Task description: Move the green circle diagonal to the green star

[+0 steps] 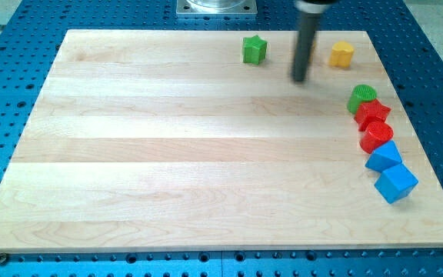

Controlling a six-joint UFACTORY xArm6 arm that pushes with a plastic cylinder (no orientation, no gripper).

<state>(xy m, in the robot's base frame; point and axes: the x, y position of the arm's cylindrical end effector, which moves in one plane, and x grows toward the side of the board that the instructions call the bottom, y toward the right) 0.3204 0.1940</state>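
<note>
Two green blocks matter to you: the green star (254,49) near the table's top edge, my tip (300,78) just right of it touching nothing, and the green circle (362,97) by the right edge, against a red block (373,114). No pincer exists to report.

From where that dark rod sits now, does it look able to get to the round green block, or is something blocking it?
Probably yes. My tip rests up and to the view's left of the green circle, with bare board between them. The red star touches the circle only on its lower side, away from my approach.
</note>
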